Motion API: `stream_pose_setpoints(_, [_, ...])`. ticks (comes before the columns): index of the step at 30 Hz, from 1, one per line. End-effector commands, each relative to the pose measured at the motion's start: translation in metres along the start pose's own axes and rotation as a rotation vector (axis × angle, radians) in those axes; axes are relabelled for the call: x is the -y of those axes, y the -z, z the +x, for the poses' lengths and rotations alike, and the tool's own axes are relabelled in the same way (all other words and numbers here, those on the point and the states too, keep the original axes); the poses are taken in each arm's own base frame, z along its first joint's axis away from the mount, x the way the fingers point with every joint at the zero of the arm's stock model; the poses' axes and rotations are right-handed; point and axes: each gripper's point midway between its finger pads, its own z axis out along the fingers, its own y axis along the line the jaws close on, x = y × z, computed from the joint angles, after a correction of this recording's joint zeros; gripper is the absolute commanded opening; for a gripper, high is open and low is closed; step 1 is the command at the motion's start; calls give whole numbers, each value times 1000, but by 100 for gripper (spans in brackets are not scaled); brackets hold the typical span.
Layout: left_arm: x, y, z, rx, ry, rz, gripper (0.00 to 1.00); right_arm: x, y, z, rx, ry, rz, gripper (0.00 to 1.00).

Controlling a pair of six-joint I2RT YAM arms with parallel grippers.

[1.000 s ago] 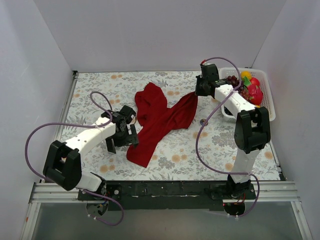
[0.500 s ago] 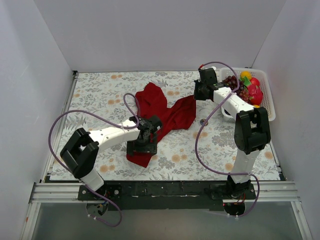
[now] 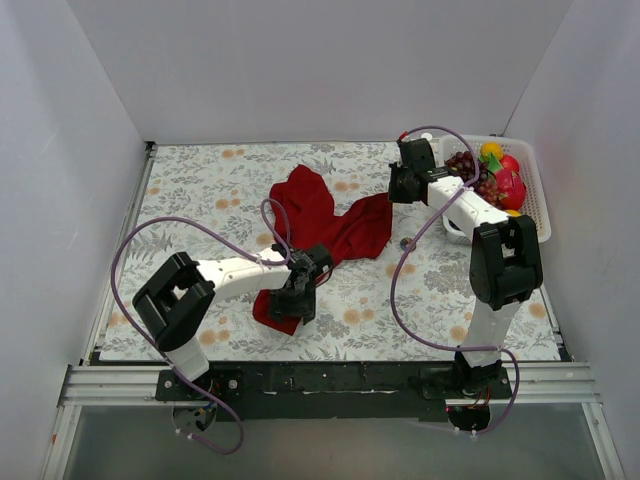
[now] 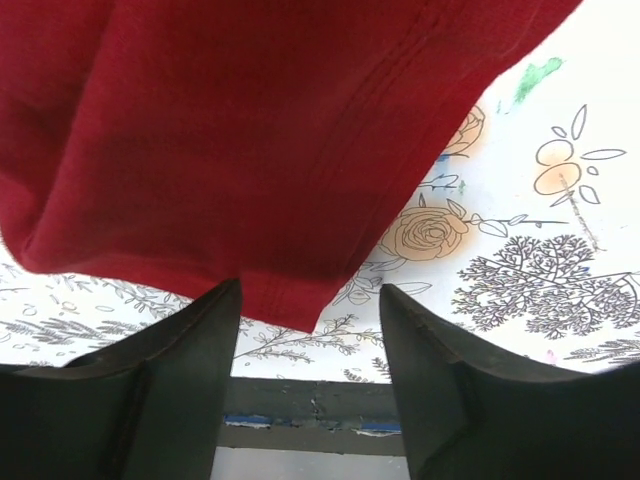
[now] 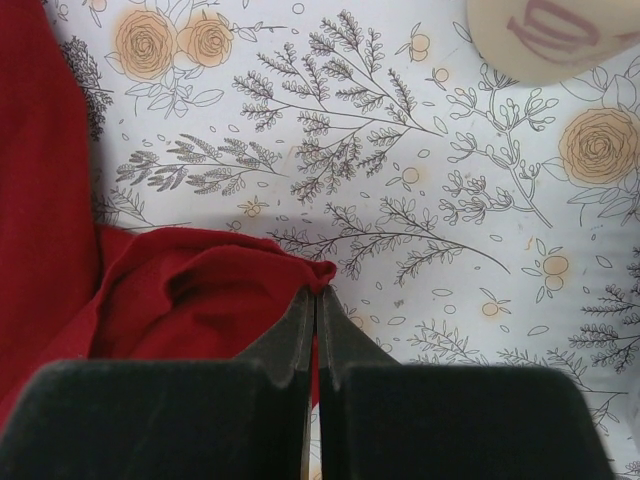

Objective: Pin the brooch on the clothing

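Note:
The dark red T-shirt (image 3: 325, 235) lies crumpled across the middle of the table. My left gripper (image 3: 297, 300) is open over its near end. In the left wrist view the shirt's hem (image 4: 250, 150) fills the top, and its corner hangs between my open fingers (image 4: 180, 360), held by neither. My right gripper (image 3: 392, 190) is shut on the shirt's far right corner. The right wrist view shows the pinched fold (image 5: 318, 272) at the tips of the right gripper (image 5: 317, 292). The brooch (image 3: 405, 243) is a tiny grey dot on the table right of the shirt.
A white basket (image 3: 538, 190) of fruit stands at the back right. A pale round object (image 5: 545, 35) lies by the right arm. The table's front edge (image 4: 310, 410) is close under my left gripper. White walls enclose the table.
My left arm has swung right, from beside the shirt's left edge to over its near end. The right gripper has stayed almost still, holding the shirt's corner.

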Motion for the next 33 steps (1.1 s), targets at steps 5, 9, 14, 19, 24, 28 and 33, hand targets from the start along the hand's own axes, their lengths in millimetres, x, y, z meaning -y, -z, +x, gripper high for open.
stream_pose_setpoints(5, [-2, -11, 17, -27, 22, 41, 45, -1, 15, -17, 58, 14, -14, 1])
stream_pose_setpoints(9, [-10, -24, 34, -72, 47, 38, 35, -1, 18, -19, 64, 21, -20, 1])
stream_pose_setpoints(14, [-19, -28, 39, -75, 57, 12, 0, -6, 23, -23, 70, 34, -45, 1])
stream_pose_setpoints(19, [-18, -13, 14, 3, 44, -17, 0, -16, 35, -29, 89, 59, -98, 1])
stream_pose_setpoints(24, [-17, 15, -30, 94, 39, 0, 0, -38, 66, -52, 159, 111, -215, 1])
stream_pose_setpoints(28, [-32, 56, -97, 231, 131, 66, 0, -55, 99, -77, 244, 149, -295, 1])
stream_pose_setpoints(33, [-51, 123, -177, 413, 171, 142, 0, -80, 158, -116, 394, 197, -400, 1])
